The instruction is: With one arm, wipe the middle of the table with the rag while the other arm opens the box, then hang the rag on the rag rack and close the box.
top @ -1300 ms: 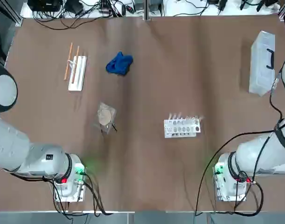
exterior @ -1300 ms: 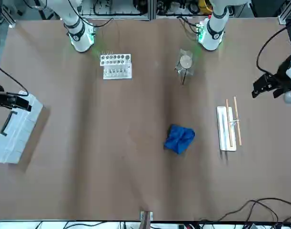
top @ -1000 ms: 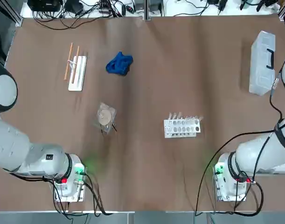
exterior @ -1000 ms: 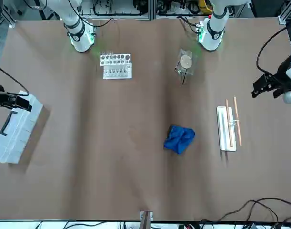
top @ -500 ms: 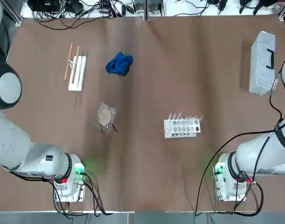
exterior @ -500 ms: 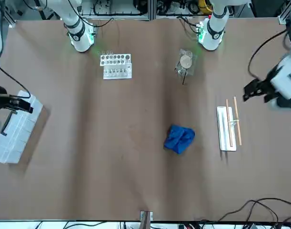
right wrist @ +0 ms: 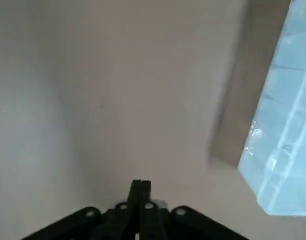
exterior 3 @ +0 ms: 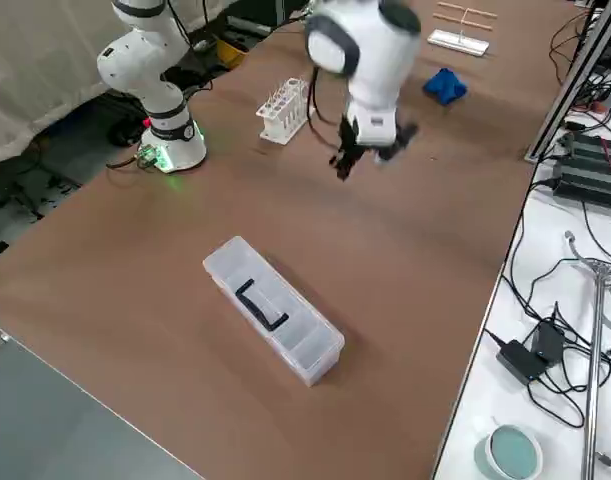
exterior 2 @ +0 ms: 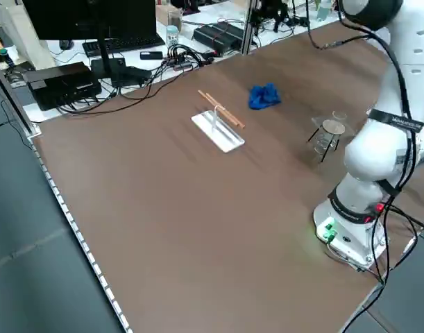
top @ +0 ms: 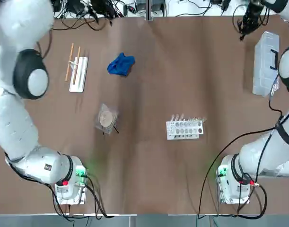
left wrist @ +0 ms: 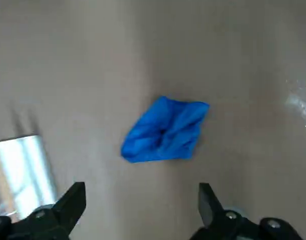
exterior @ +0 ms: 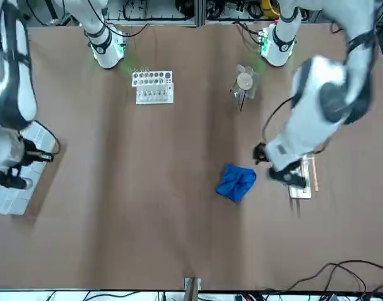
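Now left jaws (left wrist: 142, 207) wide apart nearer the rag (left wrist: 165, 130), right jaws (right wrist: 140, 192) newly closed.

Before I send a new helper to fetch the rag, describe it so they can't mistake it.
On the big brown table, go to the far part, away from the arms' bases, left of the middle as the robot sees it. The rag lies crumpled just right of the white rack with wooden rods. It is the only bright blue cloth there.
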Tool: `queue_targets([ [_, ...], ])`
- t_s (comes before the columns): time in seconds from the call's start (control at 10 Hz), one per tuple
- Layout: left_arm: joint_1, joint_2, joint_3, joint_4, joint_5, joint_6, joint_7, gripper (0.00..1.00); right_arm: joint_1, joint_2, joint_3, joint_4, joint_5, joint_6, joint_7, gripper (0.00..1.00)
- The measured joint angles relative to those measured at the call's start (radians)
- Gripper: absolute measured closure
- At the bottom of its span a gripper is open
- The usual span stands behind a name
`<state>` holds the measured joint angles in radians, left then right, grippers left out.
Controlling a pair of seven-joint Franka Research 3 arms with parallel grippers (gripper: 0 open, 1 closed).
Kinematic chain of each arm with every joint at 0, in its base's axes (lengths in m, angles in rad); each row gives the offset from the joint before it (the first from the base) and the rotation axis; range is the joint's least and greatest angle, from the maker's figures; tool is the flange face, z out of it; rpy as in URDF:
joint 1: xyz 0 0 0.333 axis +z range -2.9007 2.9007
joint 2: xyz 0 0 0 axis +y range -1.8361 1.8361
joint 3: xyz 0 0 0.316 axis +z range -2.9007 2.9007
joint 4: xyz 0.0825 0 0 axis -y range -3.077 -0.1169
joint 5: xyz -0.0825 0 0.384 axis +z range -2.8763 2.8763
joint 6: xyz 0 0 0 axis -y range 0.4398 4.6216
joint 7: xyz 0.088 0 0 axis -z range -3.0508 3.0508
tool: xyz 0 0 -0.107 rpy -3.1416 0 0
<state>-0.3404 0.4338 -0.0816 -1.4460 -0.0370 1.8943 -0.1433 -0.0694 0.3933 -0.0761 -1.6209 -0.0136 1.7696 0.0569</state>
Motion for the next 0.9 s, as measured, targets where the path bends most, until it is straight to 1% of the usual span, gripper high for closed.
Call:
queue_targets([
  [0.2,-0.067,0.133,0.000,-0.001,0.000,0.061,-0.023,0.00,-0.074,0.115,-0.005,-0.001,-0.034,0.070,0.000,0.99],
  [0.4,-0.079,0.266,0.002,-0.001,0.000,0.174,-0.035,0.00,-0.139,0.190,-0.006,0.001,-0.058,0.157,-0.051,0.99],
  [0.5,-0.073,0.323,0.006,-0.001,0.000,0.242,-0.035,0.00,-0.159,0.210,-0.007,0.003,-0.075,0.184,-0.080,0.99],
  [0.6,-0.065,0.367,0.007,-0.004,0.000,0.280,-0.035,0.00,-0.175,0.221,-0.007,0.004,-0.091,0.190,-0.098,0.99],
  [0.7,-0.062,0.389,0.007,-0.006,0.000,0.293,-0.035,0.01,-0.190,0.227,-0.007,0.004,-0.104,0.193,-0.113,0.99],
  [0.8,-0.063,0.394,0.007,-0.007,0.000,0.311,-0.035,0.02,-0.202,0.231,-0.007,0.004,-0.112,0.197,-0.133,0.99],
  [0.9,-0.066,0.394,0.007,-0.006,0.000,0.328,-0.035,0.17,-0.213,0.233,-0.007,0.004,-0.114,0.198,-0.157,0.99],
])
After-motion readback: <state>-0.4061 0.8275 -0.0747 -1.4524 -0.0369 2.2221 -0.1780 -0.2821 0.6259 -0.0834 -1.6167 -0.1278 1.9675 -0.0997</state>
